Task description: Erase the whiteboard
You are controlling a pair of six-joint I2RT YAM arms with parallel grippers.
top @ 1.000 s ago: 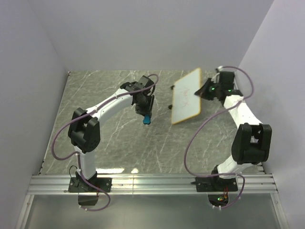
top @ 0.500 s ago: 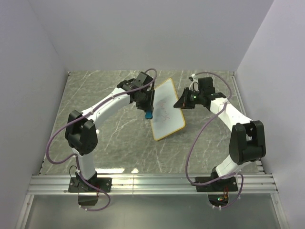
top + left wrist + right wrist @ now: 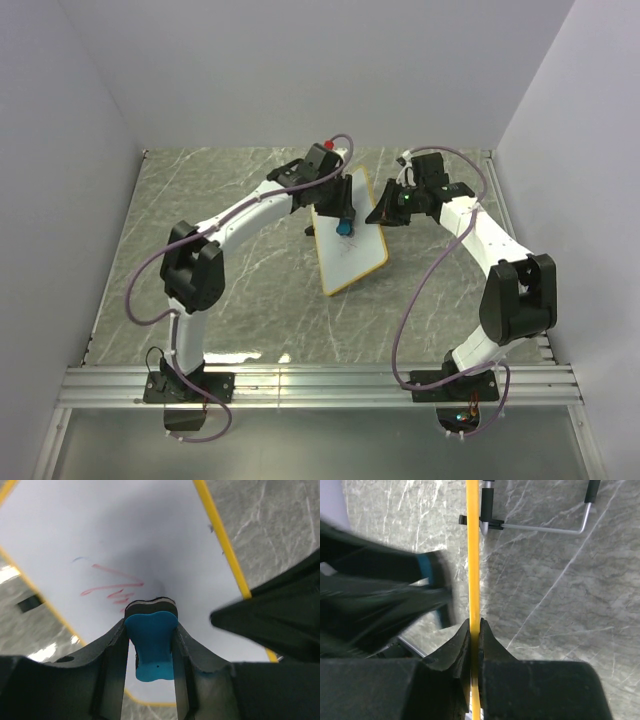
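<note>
The whiteboard (image 3: pixel 356 259), white with a yellow-tan frame, is held tilted over the middle of the table. My right gripper (image 3: pixel 381 216) is shut on its right edge; in the right wrist view the jaws (image 3: pixel 474 626) pinch the thin frame (image 3: pixel 472 555) edge-on. My left gripper (image 3: pixel 345 215) is shut on a blue eraser (image 3: pixel 151 641) whose tip presses against the board face (image 3: pixel 125 530), just beside a red scribble (image 3: pixel 112 585). The right gripper shows as a dark blur at the right of the left wrist view.
A bent metal wire stand with black feet (image 3: pixel 545 528) is attached to the back of the board, above the marble table (image 3: pixel 230 290). Grey walls close in on the left, back and right. An aluminium rail (image 3: pixel 320 385) runs along the near edge.
The right arm swung the board left towards the centre, then held it. The left gripper moved right with the eraser, from beside the board onto its face.
</note>
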